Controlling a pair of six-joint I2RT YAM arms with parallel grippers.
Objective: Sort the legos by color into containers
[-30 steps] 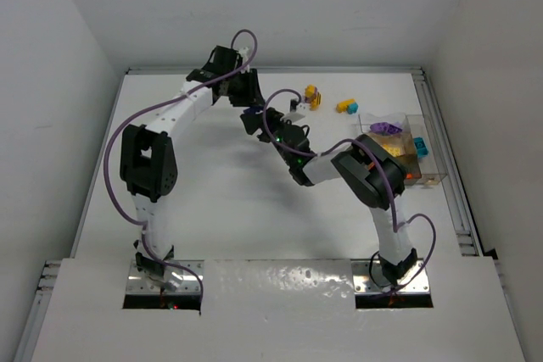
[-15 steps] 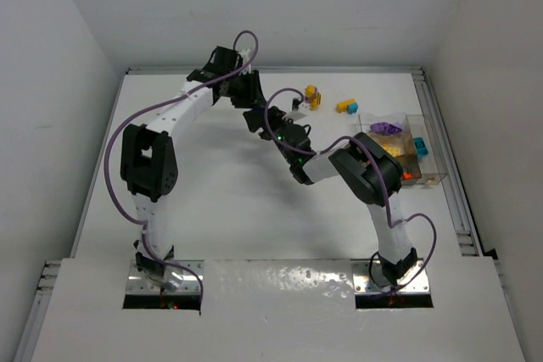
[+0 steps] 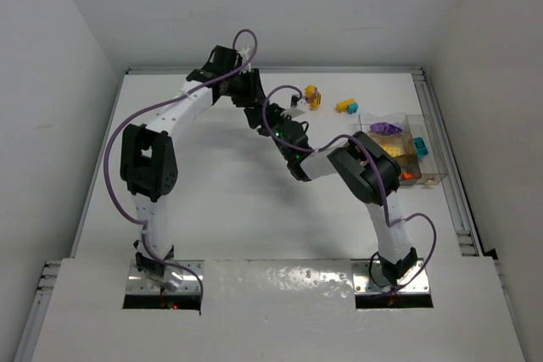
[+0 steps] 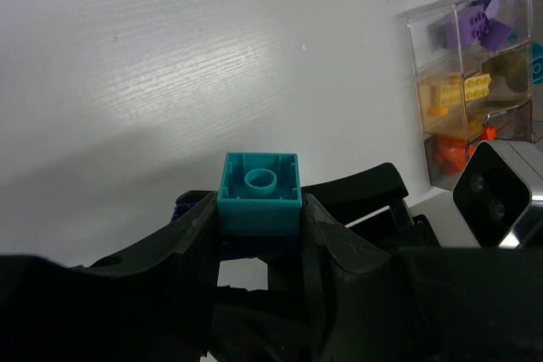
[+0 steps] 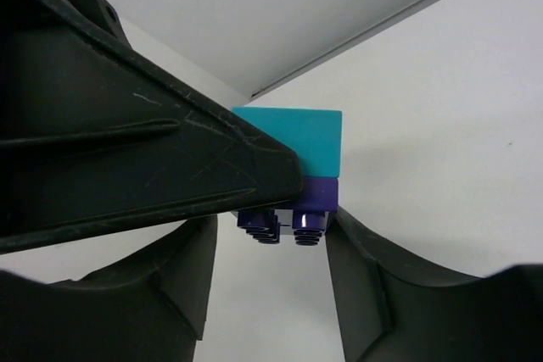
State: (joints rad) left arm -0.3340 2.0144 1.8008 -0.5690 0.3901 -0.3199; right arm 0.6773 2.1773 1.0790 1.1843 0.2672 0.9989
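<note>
Centrally, above the far half of the table (image 3: pixel 212 201), a two-brick clump sits where the arms meet: a teal brick (image 4: pixel 259 192) pressed onto a purple brick (image 5: pixel 293 205). The left gripper (image 4: pixel 259 214) is closed on the teal brick, its fingers (image 4: pixel 191 226) bearing on two opposite side walls, with the hollow underside facing the left wrist camera. The right gripper (image 5: pixel 271 252) brackets the purple brick with its fingers set narrow. One finger appears to touch the brick's side and a slit of table shows beside the other, so the grasp looks unfinished.

Handling, as a judgement: these pieces are rigid, very light and smooth-walled, so they will neither deform nor break, but they can pivot or squirt out of a light pinch. Hold flat side walls, not stud tops or corners, and keep the pads low enough to leave the seam free. The stud joint resists a straight pull, so tilting one brick off the other should part it more easily.

The container (image 3: pixel 399 150) stands at the right, well apart, already holding purple, yellow, orange and teal pieces in separate compartments. At least three loose legos (image 3: pixel 312 97) (image 3: pixel 346 106) lie to the left and back of it.
</note>
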